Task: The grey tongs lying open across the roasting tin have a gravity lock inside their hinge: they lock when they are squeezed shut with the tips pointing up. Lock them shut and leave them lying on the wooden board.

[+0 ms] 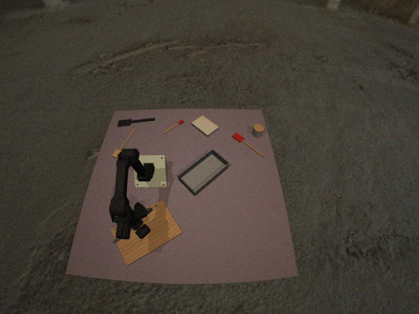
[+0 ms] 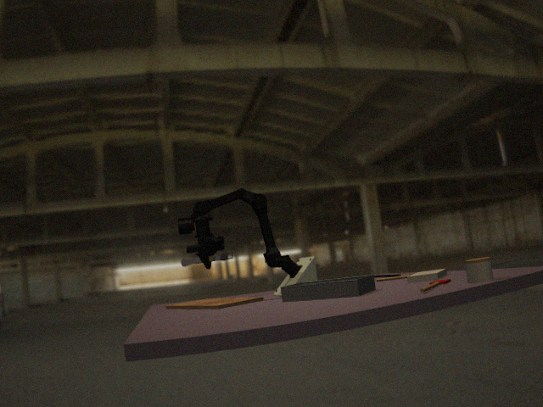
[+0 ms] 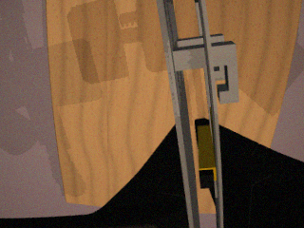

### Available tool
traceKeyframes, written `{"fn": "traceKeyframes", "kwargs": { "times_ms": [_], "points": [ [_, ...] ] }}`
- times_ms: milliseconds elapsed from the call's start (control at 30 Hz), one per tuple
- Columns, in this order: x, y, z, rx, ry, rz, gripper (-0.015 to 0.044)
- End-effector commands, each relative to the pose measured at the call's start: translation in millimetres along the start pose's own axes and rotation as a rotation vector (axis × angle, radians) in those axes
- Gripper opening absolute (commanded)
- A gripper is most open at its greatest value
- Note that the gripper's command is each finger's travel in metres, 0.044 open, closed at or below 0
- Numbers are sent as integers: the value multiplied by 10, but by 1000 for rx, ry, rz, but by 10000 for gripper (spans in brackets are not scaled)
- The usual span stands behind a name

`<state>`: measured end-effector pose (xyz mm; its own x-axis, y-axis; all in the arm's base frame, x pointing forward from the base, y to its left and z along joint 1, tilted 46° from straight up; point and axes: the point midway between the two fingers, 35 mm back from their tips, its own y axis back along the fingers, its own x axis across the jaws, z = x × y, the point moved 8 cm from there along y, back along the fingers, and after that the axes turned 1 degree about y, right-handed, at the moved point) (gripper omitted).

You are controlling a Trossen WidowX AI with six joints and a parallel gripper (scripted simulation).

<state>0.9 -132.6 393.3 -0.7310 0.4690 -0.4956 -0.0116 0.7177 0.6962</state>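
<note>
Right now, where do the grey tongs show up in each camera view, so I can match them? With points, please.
Top: lower left, partly hidden under the gripper [image 1: 137,226] [image 2: 208,266].
Exterior: left of centre, held in the air by the gripper.
Wrist: the tongs [image 1: 152,209] [image 2: 191,261] [image 3: 181,114] run top to bottom, right of centre.
Shared landmark: the wooden board [image 1: 158,233] [image 2: 215,303] [image 3: 109,128], beneath them.
</note>
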Motion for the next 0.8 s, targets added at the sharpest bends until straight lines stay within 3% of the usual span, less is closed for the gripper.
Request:
{"fn": "traceKeyframes", "kwargs": {
  "times_ms": [0,367,767],
  "points": [
    [55,63,-2,28,44,-14,-150],
    [59,53,5,27,38,-5,-150],
    [137,-160,158,54,-62,181,-150]
  ]
}}
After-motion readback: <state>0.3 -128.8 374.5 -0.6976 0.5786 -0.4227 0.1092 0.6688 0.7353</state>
